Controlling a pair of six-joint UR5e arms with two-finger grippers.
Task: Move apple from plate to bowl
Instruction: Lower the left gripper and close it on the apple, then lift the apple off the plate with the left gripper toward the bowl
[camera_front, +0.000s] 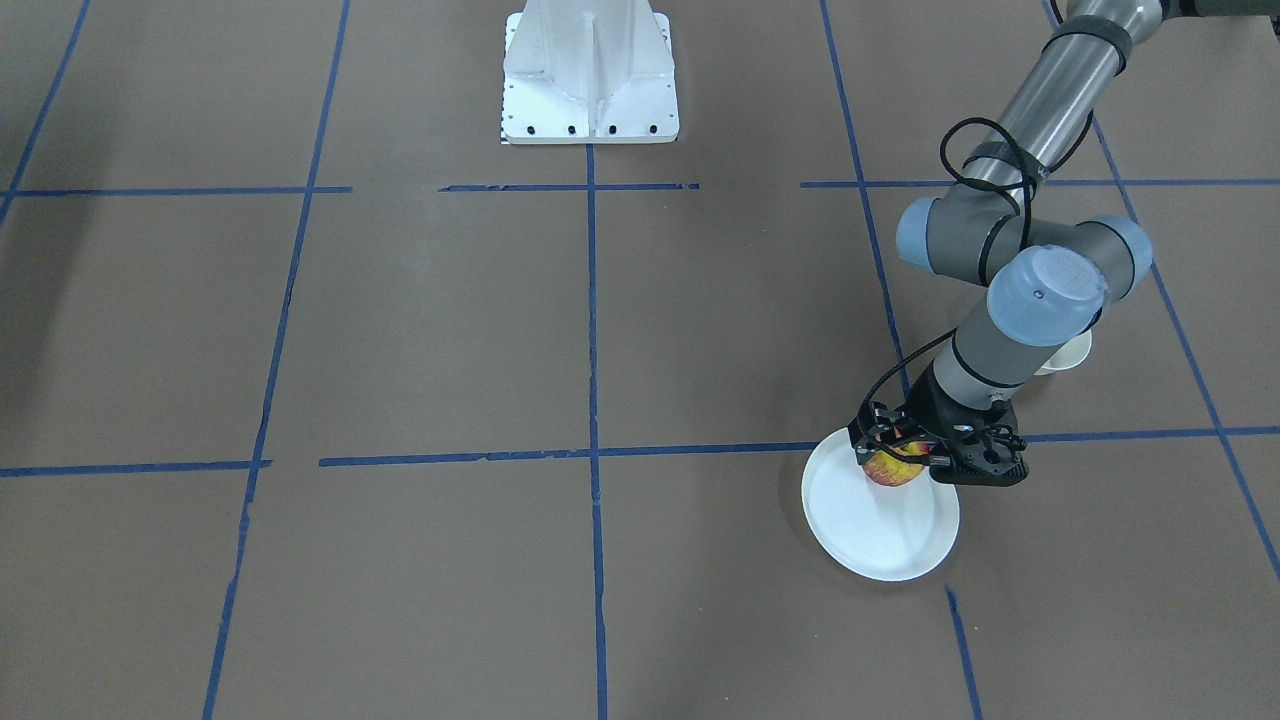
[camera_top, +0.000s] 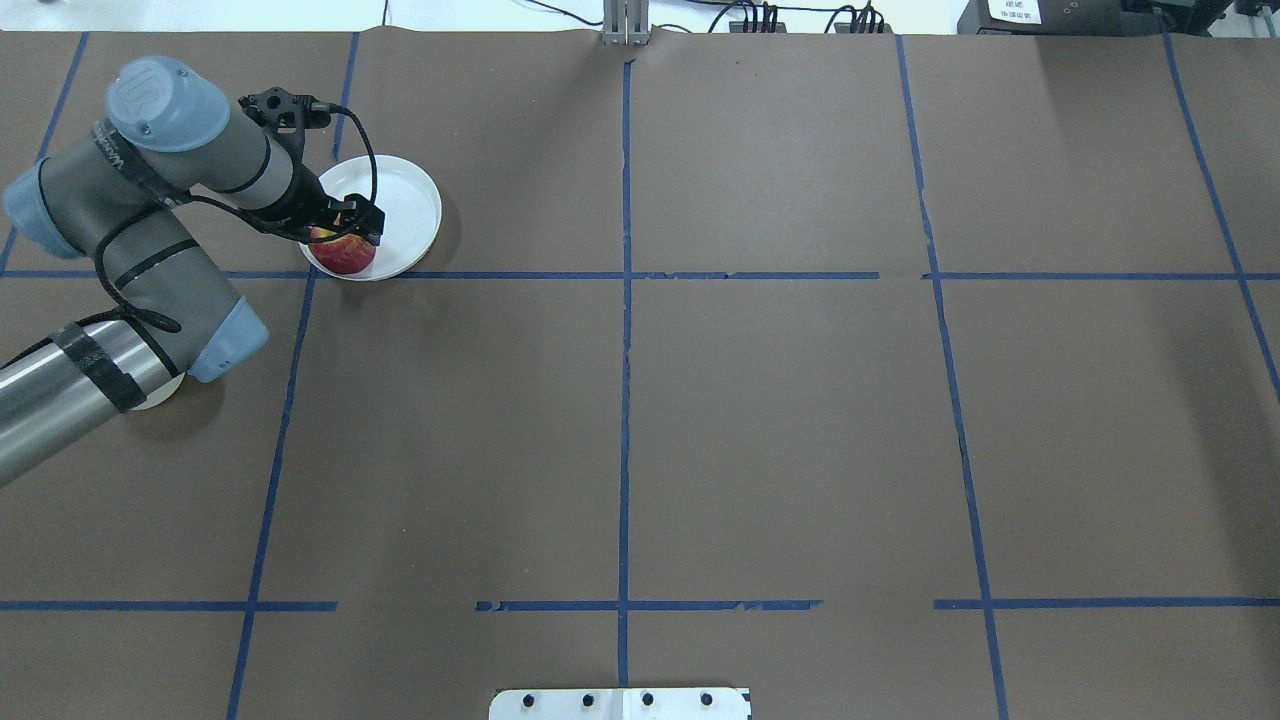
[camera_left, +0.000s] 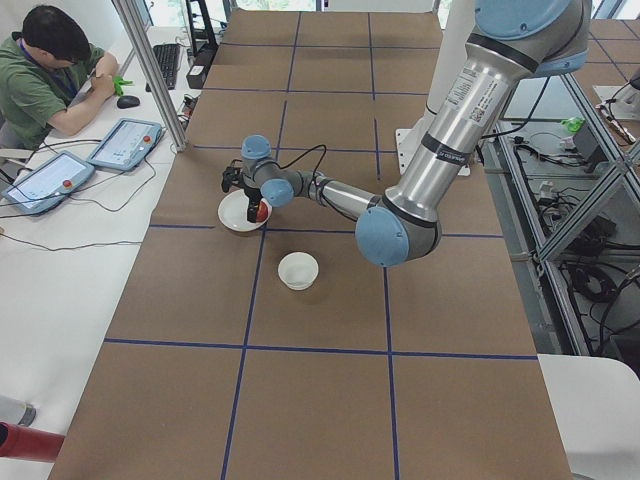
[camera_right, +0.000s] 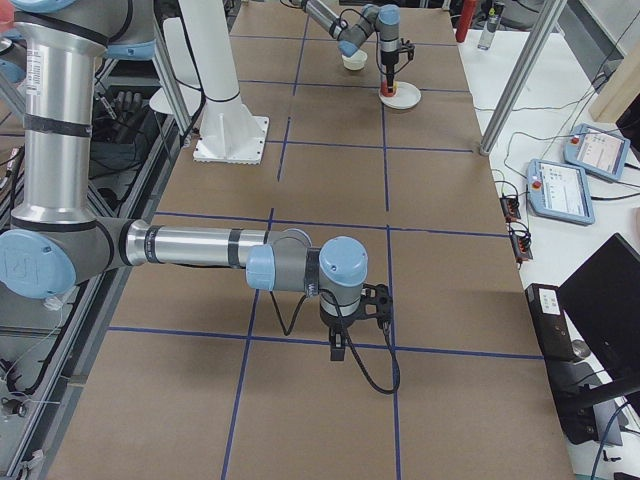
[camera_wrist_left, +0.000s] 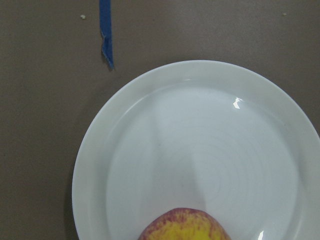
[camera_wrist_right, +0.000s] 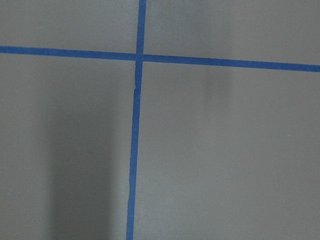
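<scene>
bowl (camera_left: 298, 282): empty and upright on the tabletop (camera_top: 760, 430), at roughly 8 o'clock from the plate in the overhead view. It is near the plate but not touching it. The left forearm hides most of it in that view. Its mouth faces up, so a straight drop-in should work.
apple (camera_top: 343, 255): on the plate, off-centre at about 7 o'clock, close to the rim. That's the side nearest the bowl, so the carry looks short.
left gripper (camera_top: 345, 230): straight above the apple, with the jaws down either side. Can't tell whether they have closed on its flanks; the front view doesn't settle whether there is a gap. Can't tell whether the apple is clear of the plate. A top-down hold makes sense for round fruit on a shallow rim with nothing to dodge.
plate (camera_top: 410, 205): flat on the tabletop, the rest of it bare. The left wrist cam looks down on it, with the apple's top at 6 o'clock of that view.
right gripper (camera_right: 337, 350): well apart from the task things, over a tape crossing. Open or closed, can't tell. It reads as deliberately out of the way.
left arm pose: enters at the overhead's left edge with the forearm angled up-frame. The wrist joints fold back so the tool points vertically down.
right arm pose: forearm stretched low and level over the tabletop, tool hanging down well above it.
step: grasp stage, I'd judge. The transfer is not yet done.
</scene>
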